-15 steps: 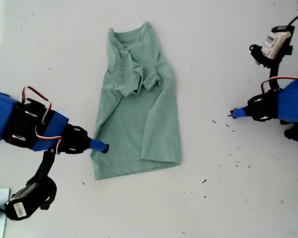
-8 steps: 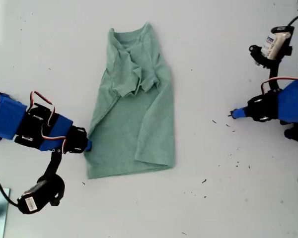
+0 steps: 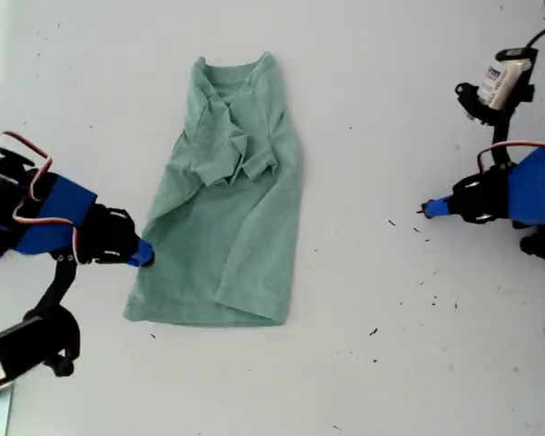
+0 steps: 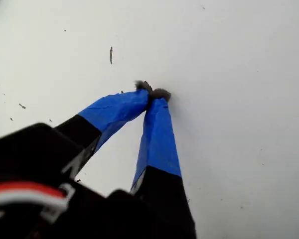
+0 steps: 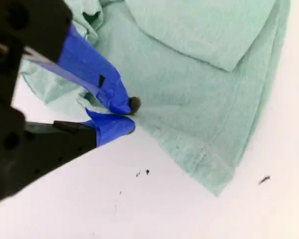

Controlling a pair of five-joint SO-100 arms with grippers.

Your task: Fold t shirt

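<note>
You have the t shirt (image 3: 222, 200) lying on the white table (image 3: 363, 82), left of centre in the exterior view, its crew neck toward that view's top and its hem toward the bottom. It is folded lengthwise into a long panel, with a sleeve bunched in wrinkles over the chest.

My second gripper (image 5: 125, 115) sits at the exterior view's left (image 3: 142, 253), against the shirt's side edge a little above the hem. Its blue-taped jaws are pinched together on a fold of that edge (the second wrist view shows cloth caught between the tips, one jaw over the fabric and one under it).

My first gripper (image 4: 153, 94) is at the exterior view's right (image 3: 431, 208), well apart from the shirt. Its blue tips meet with nothing between them, hovering over or resting on bare table; I cannot tell which.

Above that arm in the exterior view, a small white label (image 3: 501, 76) on a black wrist camera carries print too small to read.

Dark specks (image 3: 373, 332) dot the table near the first gripper.
</note>
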